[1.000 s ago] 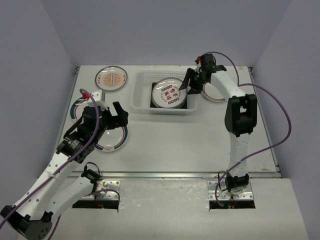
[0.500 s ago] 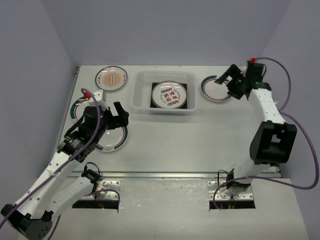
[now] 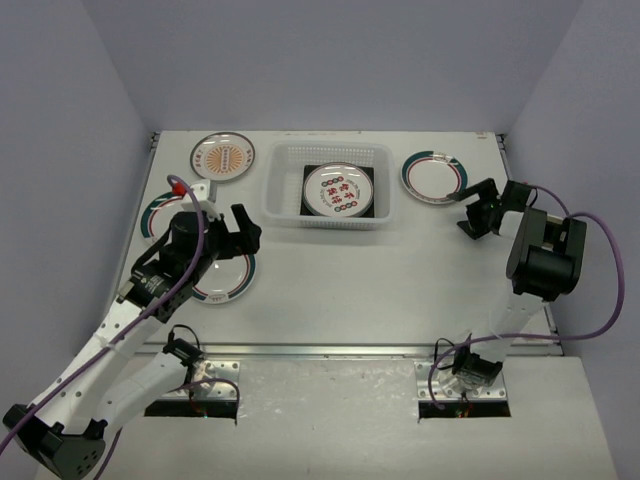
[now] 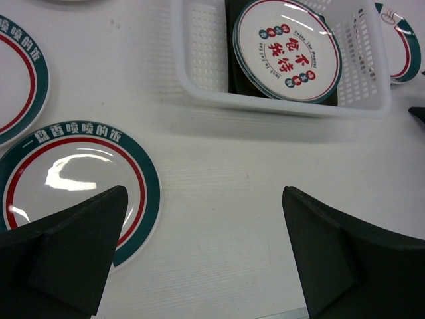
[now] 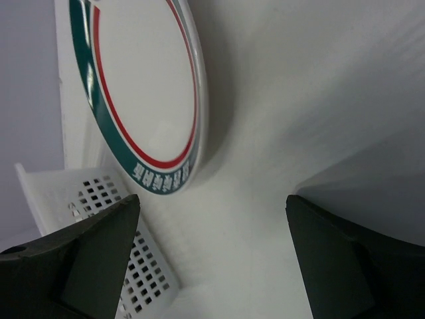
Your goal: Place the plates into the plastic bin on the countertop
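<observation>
Teal-banded round plate [image 4: 80, 179], white rim characters 一盘香喷喷的饭, patterned round plate [image 4: 287, 50] in plastic bin [image 4: 279, 106], small line "Enjoy The Moment", large characters unclear

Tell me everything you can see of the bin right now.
The bin is a white, translucent-looking plastic basket, rectangular, with perforated lattice walls and a rolled rim. It sits upright and flat on the table, near the far edge and about midway across. Inside lies a dark square plate, and a round white plate printed with red and teal marks is stacked on top of it. Nothing outside the bin touches it except the table.
</observation>
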Motion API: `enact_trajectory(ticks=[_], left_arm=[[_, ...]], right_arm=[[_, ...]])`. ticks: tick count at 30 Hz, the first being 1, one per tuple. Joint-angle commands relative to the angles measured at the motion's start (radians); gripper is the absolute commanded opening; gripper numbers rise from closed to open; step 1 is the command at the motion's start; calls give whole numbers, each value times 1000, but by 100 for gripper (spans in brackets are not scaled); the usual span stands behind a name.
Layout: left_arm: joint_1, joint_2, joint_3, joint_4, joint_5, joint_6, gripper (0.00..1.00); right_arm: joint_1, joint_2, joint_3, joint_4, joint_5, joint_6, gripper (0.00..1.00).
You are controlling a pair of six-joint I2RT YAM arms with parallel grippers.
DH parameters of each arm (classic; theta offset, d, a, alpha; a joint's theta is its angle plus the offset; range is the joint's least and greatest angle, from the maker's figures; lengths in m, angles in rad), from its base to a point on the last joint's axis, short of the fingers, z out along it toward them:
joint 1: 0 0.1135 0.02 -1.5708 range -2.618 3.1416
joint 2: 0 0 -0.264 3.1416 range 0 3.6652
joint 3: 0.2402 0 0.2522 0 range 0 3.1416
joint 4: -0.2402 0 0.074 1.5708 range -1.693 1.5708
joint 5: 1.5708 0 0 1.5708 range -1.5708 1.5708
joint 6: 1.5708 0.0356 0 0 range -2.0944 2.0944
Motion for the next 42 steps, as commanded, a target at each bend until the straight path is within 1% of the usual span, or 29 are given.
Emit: enact_trajectory(ticks=[1,2,5,6,9,11,12,13,14,17,21,23,24,27,31,34,35,36,37,38,40,42], left_arm=[[15,-17,1,38,12,11,100],[15,-17,3,38,12,11,100],[18,-7,4,41,16,12,100],[17,-4,5,40,16,12,100],[19,2,6,40,12,14,100],[21,4,6,36,5,14,100],[23,4,6,36,2,13,100],[24,4,6,36,1,12,100],[25,5,6,36,0,12,100],[26,8,6,35,-4,12,100],[29,7,8,37,-11,6,100],[32,8,7,39,-9,5,100],[35,9,7,39,-4,6,100],[37,15,7,39,7,6,100],[42,15,6,39,8,6,100],[43,18,6,39,4,5,100],[44,19,7,37,-6,5,100],[44,21,9,33,-19,-1,100],[44,22,11,26,-48,-18,100],[48,24,18,16,-81,-42,100],[59,30,36,-10,-150,-97,100],[69,51,74,-57,-236,-173,100]], right_arm=[[-6,116,97,150,35,87,87],[-6,140,98,150,38,98,83],[-6,217,145,153,55,162,58],[-4,245,169,121,79,169,52],[4,292,231,46,103,164,42],[5,325,265,0,111,163,27],[6,327,268,-9,115,161,18],[7,327,267,-12,114,158,7],[7,321,262,-6,109,155,0],[17,249,226,49,80,144,0],[50,102,164,124,56,146,0],[68,-70,116,178,89,161,0],[72,-124,91,230,85,176,0],[89,-223,62,303,90,174,0],[122,-315,58,293,127,103,0],[158,-330,127,193,44,37,0],[186,-300,207,92,-33,-14,0],[212,-267,279,6,-95,-31,0],[236,-232,384,-116,-148,-75,0],[268,-187,456,-202,-183,-111,0],[339,-98,539,-315,-227,-160,0],[394,-53,578,-388,-186,-221,0]])
